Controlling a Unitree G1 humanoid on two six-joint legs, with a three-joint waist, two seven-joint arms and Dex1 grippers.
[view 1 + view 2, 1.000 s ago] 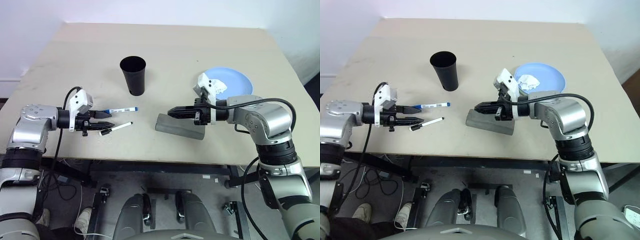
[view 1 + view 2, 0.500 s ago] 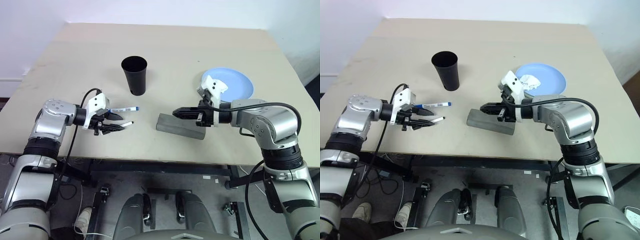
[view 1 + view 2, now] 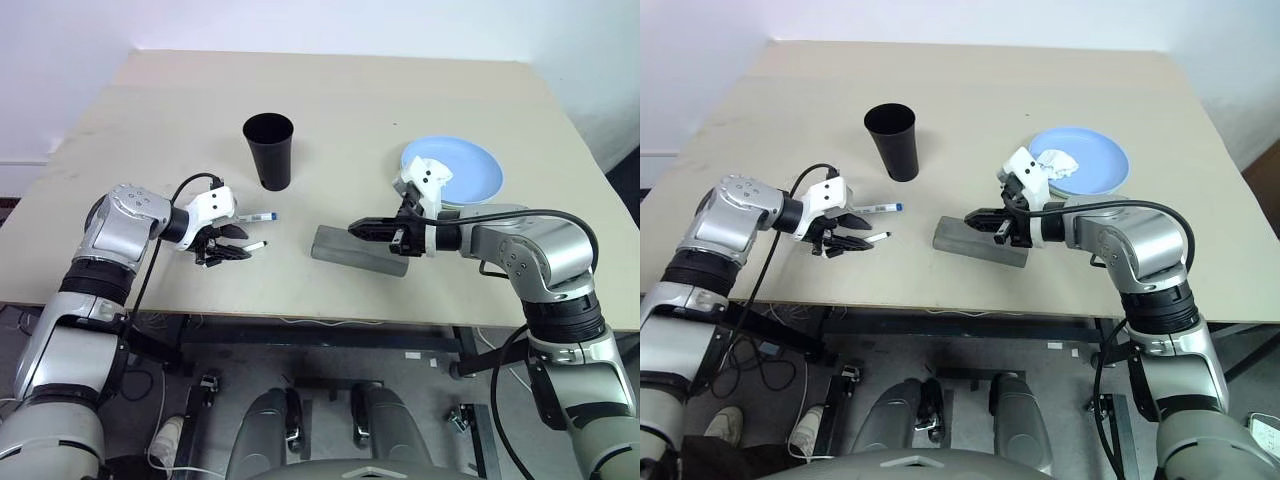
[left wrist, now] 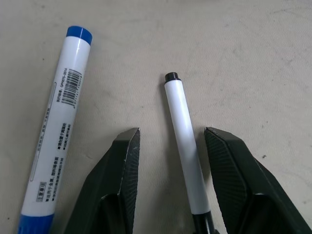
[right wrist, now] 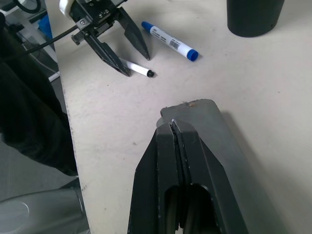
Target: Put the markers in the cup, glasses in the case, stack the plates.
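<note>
Beige table (image 3: 330, 100) bears markers (image 4: 61, 131), cup (image 3: 268, 150), case (image 3: 345, 250), plate (image 3: 470, 165)

Left arm bent inward, its left gripper (image 3: 240, 243) angled down at the tabletop, black fingers (image 4: 122, 165) parted with a gap between them. Right arm reaches forward and inward, wrist nearly level; right gripper (image 5: 171, 123) has fingertips pressed together, seemingly hovering just above the surface.
</note>
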